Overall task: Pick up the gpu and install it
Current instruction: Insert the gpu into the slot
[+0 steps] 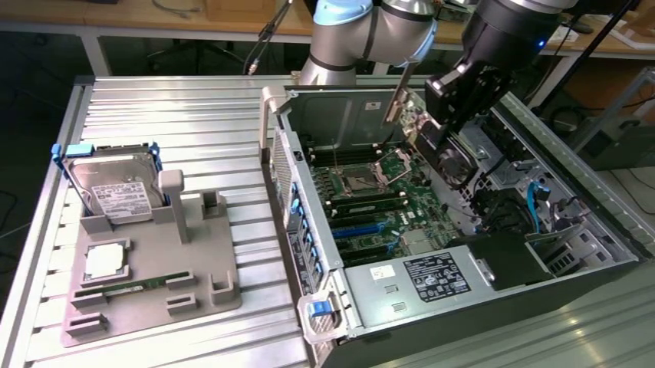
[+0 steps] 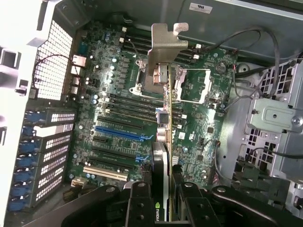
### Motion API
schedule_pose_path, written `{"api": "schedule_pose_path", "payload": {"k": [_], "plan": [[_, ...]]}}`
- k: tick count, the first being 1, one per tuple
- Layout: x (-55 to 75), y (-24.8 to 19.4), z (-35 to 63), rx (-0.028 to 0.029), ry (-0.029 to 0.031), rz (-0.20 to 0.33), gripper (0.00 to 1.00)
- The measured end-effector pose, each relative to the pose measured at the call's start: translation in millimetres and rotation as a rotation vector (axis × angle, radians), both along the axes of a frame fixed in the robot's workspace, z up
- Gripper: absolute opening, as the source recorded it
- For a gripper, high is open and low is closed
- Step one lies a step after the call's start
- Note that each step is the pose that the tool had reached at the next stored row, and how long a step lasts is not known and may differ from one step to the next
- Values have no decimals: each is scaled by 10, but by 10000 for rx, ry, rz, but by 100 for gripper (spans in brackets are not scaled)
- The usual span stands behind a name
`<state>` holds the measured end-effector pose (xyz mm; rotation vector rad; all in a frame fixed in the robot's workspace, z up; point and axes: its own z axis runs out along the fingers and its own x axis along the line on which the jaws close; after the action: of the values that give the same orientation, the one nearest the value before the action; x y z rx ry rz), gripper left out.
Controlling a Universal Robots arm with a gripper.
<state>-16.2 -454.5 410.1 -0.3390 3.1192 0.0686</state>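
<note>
My gripper (image 1: 447, 115) is shut on the gpu (image 1: 452, 159), a thin dark card with a black fan face and a silvery end bracket (image 1: 395, 107). The card hangs tilted above the open computer case (image 1: 307, 230), over the far part of the motherboard (image 1: 384, 203). In the wrist view the gpu (image 2: 164, 142) is seen edge-on between my two black fingers (image 2: 140, 201), and its bracket (image 2: 163, 52) points toward the CPU socket (image 2: 187, 85). A blue expansion slot (image 2: 118, 128) lies on the board to one side of the card's edge, apart from it.
A grey holder tray (image 1: 153, 299) sits at the exterior view's left with a hard drive (image 1: 110, 184), a CPU (image 1: 106, 261) and a memory stick (image 1: 133, 285). The case holds a power supply (image 1: 430, 277), drive cages (image 2: 277, 123) and loose cables (image 1: 538, 203).
</note>
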Motion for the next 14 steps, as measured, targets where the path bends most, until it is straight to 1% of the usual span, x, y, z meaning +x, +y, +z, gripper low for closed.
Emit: {"api": "schedule_pose_path", "payload": {"k": [14], "plan": [[0,0,0,-50,0,599,27]]}}
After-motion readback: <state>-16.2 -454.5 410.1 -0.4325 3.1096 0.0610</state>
